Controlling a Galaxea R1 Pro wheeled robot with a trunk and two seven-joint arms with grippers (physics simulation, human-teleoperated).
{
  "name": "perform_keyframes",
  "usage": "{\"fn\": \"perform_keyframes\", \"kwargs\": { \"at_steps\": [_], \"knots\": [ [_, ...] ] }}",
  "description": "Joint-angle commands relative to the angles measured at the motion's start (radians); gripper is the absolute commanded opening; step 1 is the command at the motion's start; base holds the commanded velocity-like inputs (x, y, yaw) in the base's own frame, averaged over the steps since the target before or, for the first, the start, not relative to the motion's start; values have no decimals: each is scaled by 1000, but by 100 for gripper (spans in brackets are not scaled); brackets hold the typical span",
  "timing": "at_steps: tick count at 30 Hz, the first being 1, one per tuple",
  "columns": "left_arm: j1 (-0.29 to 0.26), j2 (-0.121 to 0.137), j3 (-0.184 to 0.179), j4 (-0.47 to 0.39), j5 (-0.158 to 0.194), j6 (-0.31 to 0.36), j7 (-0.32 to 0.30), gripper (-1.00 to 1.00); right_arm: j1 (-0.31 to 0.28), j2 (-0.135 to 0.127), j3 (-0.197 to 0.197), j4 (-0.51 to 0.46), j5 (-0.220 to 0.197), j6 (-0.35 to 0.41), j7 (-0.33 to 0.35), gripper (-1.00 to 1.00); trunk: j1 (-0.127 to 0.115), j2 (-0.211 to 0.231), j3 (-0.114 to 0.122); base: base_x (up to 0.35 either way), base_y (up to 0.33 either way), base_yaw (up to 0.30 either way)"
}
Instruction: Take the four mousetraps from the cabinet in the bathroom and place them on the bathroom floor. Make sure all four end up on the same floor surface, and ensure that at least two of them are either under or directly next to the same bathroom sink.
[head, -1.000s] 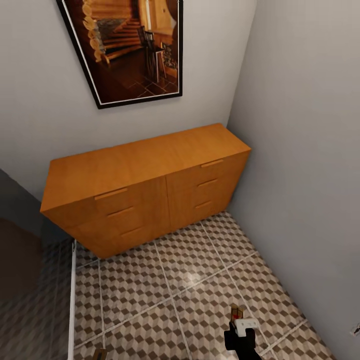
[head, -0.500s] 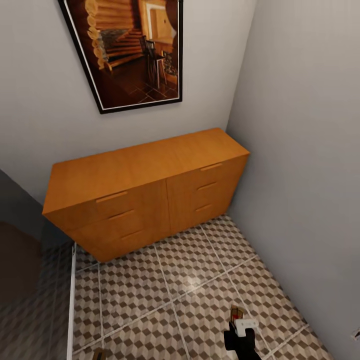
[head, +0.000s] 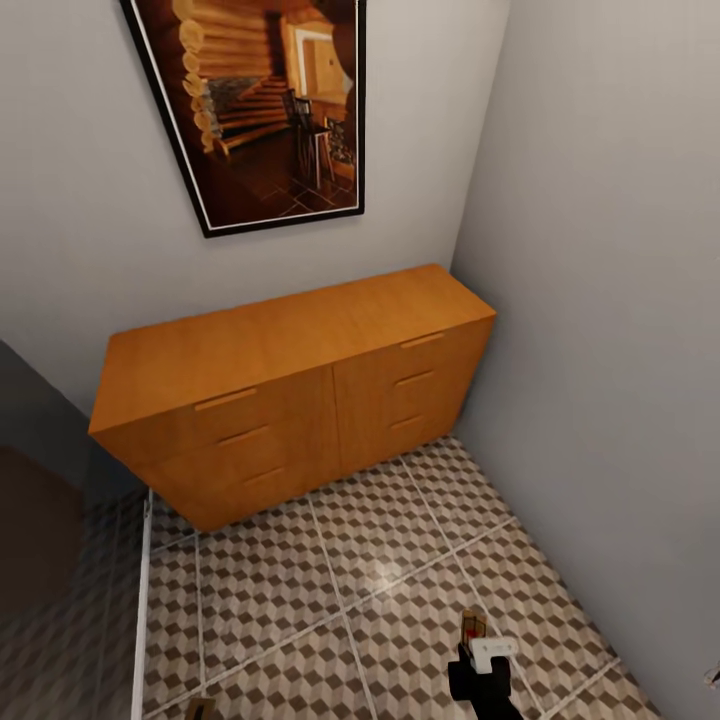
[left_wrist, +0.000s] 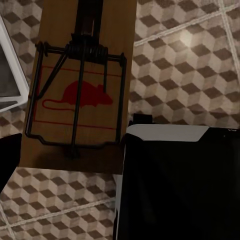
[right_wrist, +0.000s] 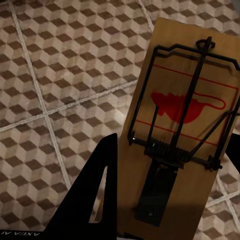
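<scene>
The orange-brown cabinet (head: 290, 390) stands against the far wall with all its drawers shut. In front of it lies the cube-patterned bathroom floor (head: 340, 590). Low in the head view, my right gripper (head: 476, 640) is shut on a mousetrap (head: 472, 626) and holds it above the tiles. The right wrist view shows that mousetrap (right_wrist: 185, 125) close up, a tan board with dark wire and a red mouse print, between black fingers (right_wrist: 92, 200). My left gripper (left_wrist: 75, 162) is shut on another mousetrap (left_wrist: 80, 95), whose tip (head: 205, 708) peeks in at the head view's lower edge. The bathroom sink is out of view.
A framed picture (head: 270, 110) hangs on the wall above the cabinet. A grey wall (head: 610, 330) closes the right side, forming a corner with the cabinet. A thin white frame (head: 140, 610) and a dark panel (head: 50, 560) border the floor at the left.
The whole head view has shifted: the cabinet and picture sit slightly lower and smaller, so the camera moved. Both grippers keep their mousetraps and their places in the picture.
</scene>
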Motion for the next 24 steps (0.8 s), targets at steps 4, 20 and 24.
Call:
{"fn": "perform_keyframes", "kwargs": {
  "at_steps": [4,20,24],
  "knots": [
    [0,0,-9,0,4,-2,5,-100,-1,0,9,1,-10,-3,2,-100,1,-1,5,0,0,0],
    [0,-1,-9,0,4,-2,7,-100,-1,0,9,1,-10,-3,2,-100,1,-1,28,0,0,0],
    [0,-1,-9,0,4,-2,7,-100,-1,0,9,1,-10,-3,2,-100,1,-1,33,0,0,0]
  ]
}}
